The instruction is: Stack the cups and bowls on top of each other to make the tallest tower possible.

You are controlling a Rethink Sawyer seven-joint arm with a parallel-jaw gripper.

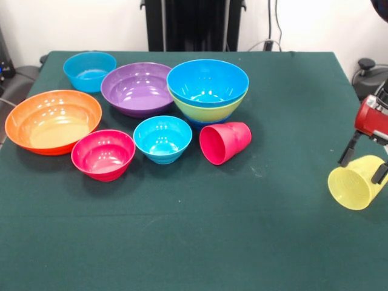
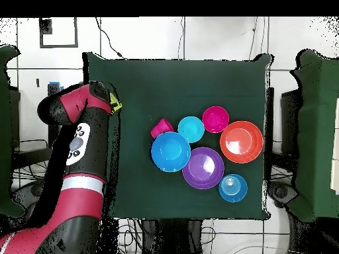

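Looked across a dark green table (image 1: 285, 242), with one red and black arm (image 2: 83, 145) reaching along its side in the overhead view.

Counted seven bowls in plain sight, all upright and empty. Found the largest, one orange bowl (image 1: 53, 121), at the front view's left edge. Found one purple bowl (image 1: 138, 89) next in size, just behind and to the right of the orange one. Saw one bright blue bowl (image 1: 208, 82) nested inside one lime green bowl (image 1: 209, 110), the pair forming a low tower pressed against the purple bowl's right side. Could not tell what sat beneath the green one. Noted one cyan bowl (image 1: 90, 71) at the far left, near the purple bowl. Noted one smaller cyan bowl (image 1: 162, 139) in front of the tower, and one pink-red bowl (image 1: 103, 154) just beside it, touching or nearly touching the orange bowl.

Counted two cups. Saw one red-pink cup (image 1: 225, 143) lying on its side just right of the smaller cyan bowl. Saw one yellow cup (image 1: 356, 182) well apart at the front view's right edge, tilted with its mouth toward the camera.

Found the gripper (image 1: 365, 162) clamped across the yellow cup, one dark finger on each side. Could not tell whether the cup touched the table.
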